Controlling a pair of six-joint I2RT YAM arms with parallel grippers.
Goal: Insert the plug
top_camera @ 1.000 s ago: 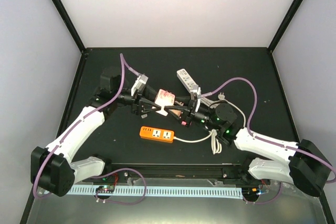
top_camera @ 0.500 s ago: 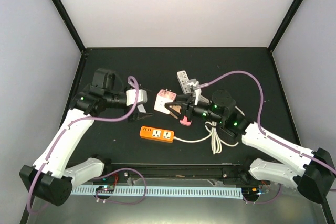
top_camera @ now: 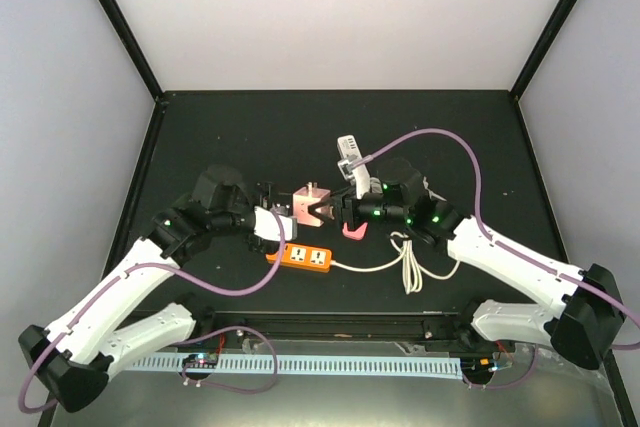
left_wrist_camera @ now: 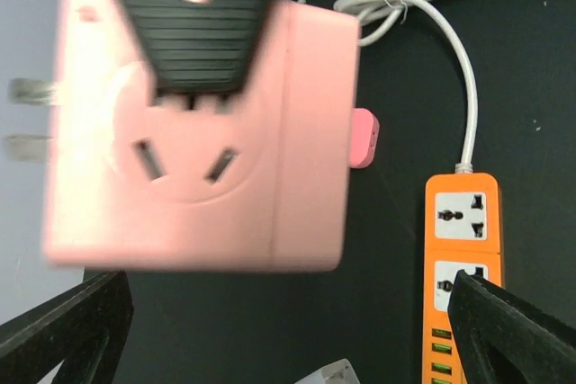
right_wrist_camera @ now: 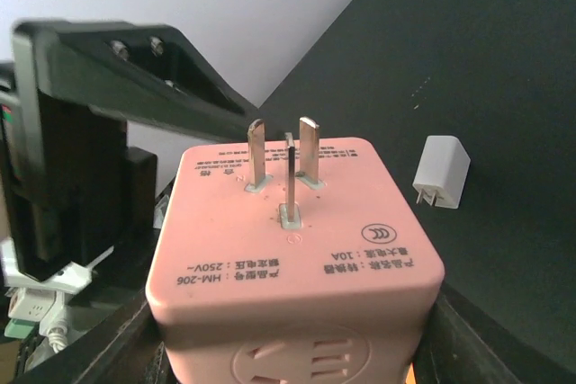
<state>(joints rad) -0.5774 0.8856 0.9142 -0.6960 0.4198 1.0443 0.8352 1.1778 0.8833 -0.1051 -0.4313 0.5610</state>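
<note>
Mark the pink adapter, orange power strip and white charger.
Pink square plug adapter (right_wrist_camera: 292, 263), right wrist view, pronged top face.
Orange plastic power strip (left_wrist_camera: 463, 253), left wrist view, between sockets.
Small white wall charger (right_wrist_camera: 444, 171), right wrist view, side face.

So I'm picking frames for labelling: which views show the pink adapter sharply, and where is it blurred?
Right wrist view: the pink cube-shaped plastic adapter is crisp, its printed rating readable. Left wrist view: it is smeared and soft, while the orange plastic power strip is sharp. Top view: evenly lit, adapter small but clear.
</note>
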